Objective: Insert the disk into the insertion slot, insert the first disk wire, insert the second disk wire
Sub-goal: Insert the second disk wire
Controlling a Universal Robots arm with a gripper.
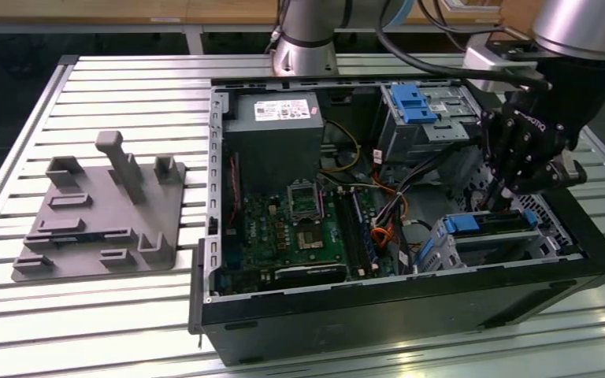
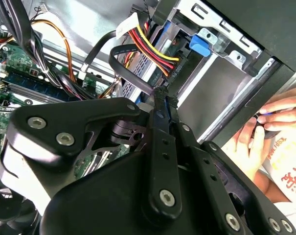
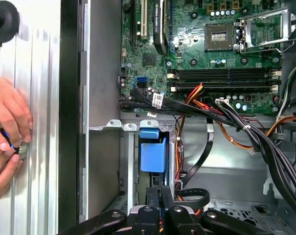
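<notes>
Slatted table (image 1: 124, 315), one disk (image 1: 491, 224) (seated), one pincer (image 1: 504, 197)

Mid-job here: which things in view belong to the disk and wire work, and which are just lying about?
Job:
- disk, already seated in the slot
- gripper, over the disk's rear end
- wires at the disk

Lying about:
- grey fixture on the table, at the exterior view's left
- upper cage with blue latch
- motherboard
- a person's hands outside the case
</notes>
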